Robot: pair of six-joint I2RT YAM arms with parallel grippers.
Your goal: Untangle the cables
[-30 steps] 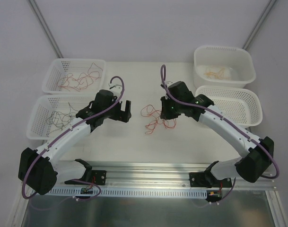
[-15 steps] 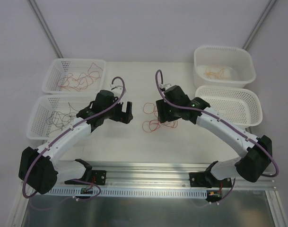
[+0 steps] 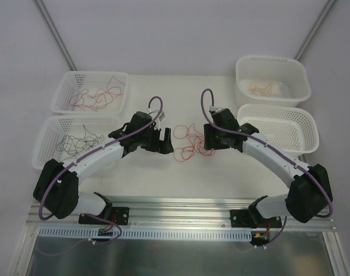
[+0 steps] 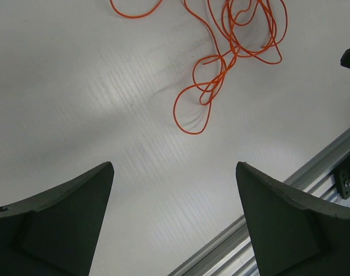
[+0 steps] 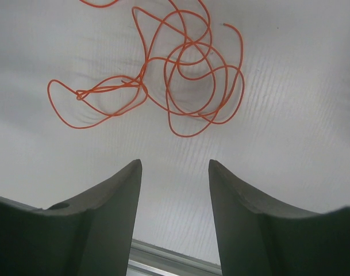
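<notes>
Wide white table [image 3: 180, 100] fills the overhead view, and both arms reach in over its middle, the left arm [image 3: 100, 156] sweeping from the lower left, the right arm [image 3: 266, 154] curving from the lower right. Four white baskets line the sides: at upper left a shallow basket [image 3: 61, 98] with red and orange wires, below it a second basket [image 3: 43, 146] with thin black wires, at upper right a deep tub [image 3: 301, 80] with orange strands, and just under that a low mesh basket [image 3: 311, 132]. Now the left gripper [image 3: 163, 146] hangs over bare table at the tangle's left edge, fingers spread wide with nothing between them; its wrist camera shows the loops at upper right. The right gripper [image 3: 207, 142] sits at the tangle's right edge, jaws parted to a middling gap, gripping nothing. And between the two, flat on the table at centre frame, lie the orange cables [image 3: 191, 125], looped over one another in a loose knot, touched by neither gripper.
</notes>
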